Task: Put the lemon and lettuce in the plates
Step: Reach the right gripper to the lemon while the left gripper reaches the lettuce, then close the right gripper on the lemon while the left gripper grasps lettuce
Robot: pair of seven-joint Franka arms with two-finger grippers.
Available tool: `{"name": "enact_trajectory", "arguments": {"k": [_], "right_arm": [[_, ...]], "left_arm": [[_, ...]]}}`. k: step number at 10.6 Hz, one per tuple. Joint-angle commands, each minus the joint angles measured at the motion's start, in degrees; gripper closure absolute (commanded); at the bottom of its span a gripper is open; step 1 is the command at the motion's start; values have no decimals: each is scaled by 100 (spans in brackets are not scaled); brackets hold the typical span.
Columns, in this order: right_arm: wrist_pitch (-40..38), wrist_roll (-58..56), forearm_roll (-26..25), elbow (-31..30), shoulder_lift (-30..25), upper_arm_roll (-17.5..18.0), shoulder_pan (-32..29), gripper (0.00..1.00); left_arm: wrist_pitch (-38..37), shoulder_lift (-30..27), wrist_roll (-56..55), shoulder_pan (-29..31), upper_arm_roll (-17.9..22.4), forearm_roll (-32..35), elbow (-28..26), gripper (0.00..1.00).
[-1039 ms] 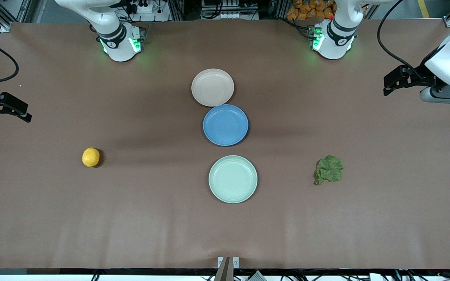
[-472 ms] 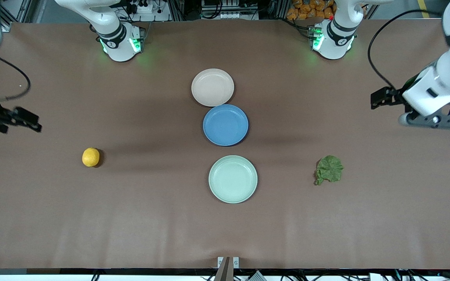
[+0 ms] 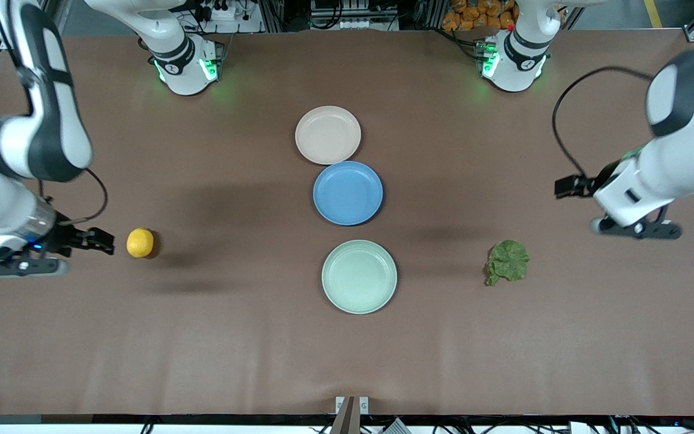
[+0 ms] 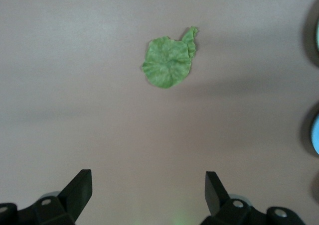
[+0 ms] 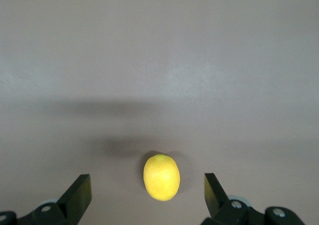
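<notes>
Both arms have come in from the table's ends since a second ago. The right gripper (image 3: 106, 240), which then sat near the edge of the table at the right arm's end, now hangs well above the table just beside the lemon (image 3: 140, 242), on the side toward that end of the table, its fingers (image 5: 79, 195) spread wide with nothing between them; in the right wrist view the lemon (image 5: 161, 177) shows between the two fingertips but apart from both. The left gripper (image 3: 565, 185), earlier higher up near the left arm's end, has come closer to the lettuce (image 3: 507, 261) and is now over bare table near it, toward the left arm's end; its fingers (image 4: 79, 189) are also spread and empty, and the left wrist view shows the lettuce (image 4: 169, 60) well clear of them. Nothing on the table (image 3: 202, 337) has moved. The lemon lies toward the right arm's end, the lettuce toward the left arm's end, each well apart from the plates. The three plates stay in a row along the middle: the beige plate (image 3: 328, 134) nearest the bases, the blue plate (image 3: 347, 193) touching it, and the green plate (image 3: 359, 276) nearest the front camera, all empty.
</notes>
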Motion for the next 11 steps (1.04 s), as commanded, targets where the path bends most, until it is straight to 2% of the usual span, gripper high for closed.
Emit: {"name": "enact_trajectory", "arguments": {"k": [1,4,6,9,11], "right_arm": [[820,-285,173,-510,299,-8,-35,0],[1787,-504,173,-1177,458,-8,-131,0],[2438,-628,173,-1556,589,1,-176,0],[2791,-645,173,-1838,730,1,-185,0],[3168,-672,173,-2057,818,1,-184,0]], "left_arm": [[1175,153,46,27,-23,3,-731,0],[1872,741,89,-156,-23,29,-847,0],[2014,943,274,-289,-58,362,-917,0],[2383,1216,257,-333,-172,346,-1006,0],[2716,1200,274,-334,-164,381,-1285,0]]}}
